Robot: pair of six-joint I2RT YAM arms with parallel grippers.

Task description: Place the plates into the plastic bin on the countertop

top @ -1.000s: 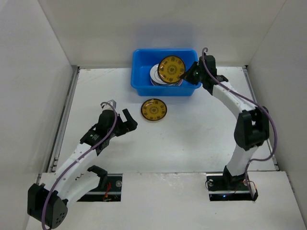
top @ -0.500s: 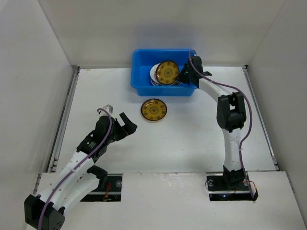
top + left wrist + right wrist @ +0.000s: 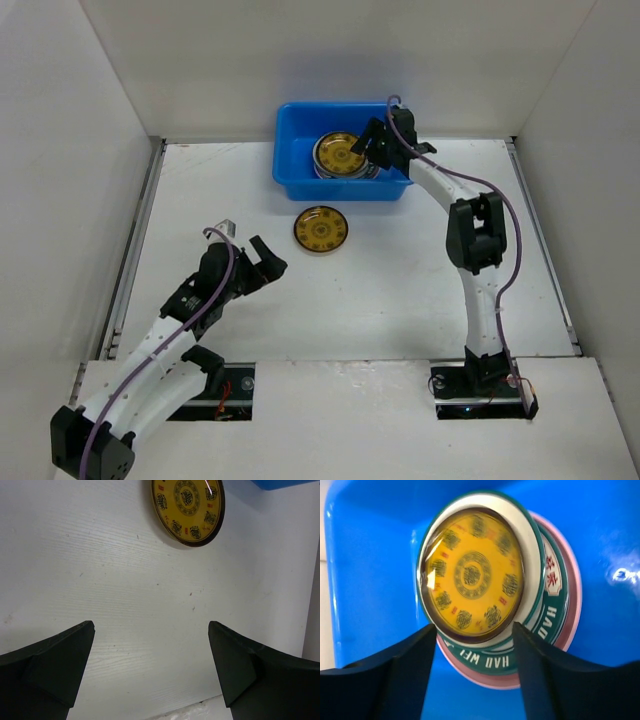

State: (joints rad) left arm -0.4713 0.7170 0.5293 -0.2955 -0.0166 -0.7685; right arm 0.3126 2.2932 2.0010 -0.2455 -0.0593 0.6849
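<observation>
On the green band of the green-rimmed plate (image 3: 551,622), white capitals are printed, seen upside down, apparently "HAO WEI". Red Chinese characters are set in its white panel, too blurred to be read.

We find the bright blue rectangular plastic bin (image 3: 370,540) smooth and glossy, with bright glints on its wall. The small amber-brown patterned plate (image 3: 472,575) inside it has a shiny, glazed-looking face; the second amber-brown plate (image 3: 189,507) shines likewise. Under it, the white tabletop (image 3: 125,605) is matt, finely grained and speckled. The left tool (image 3: 150,665) and right tool (image 3: 474,630) have matt black fingers.
</observation>
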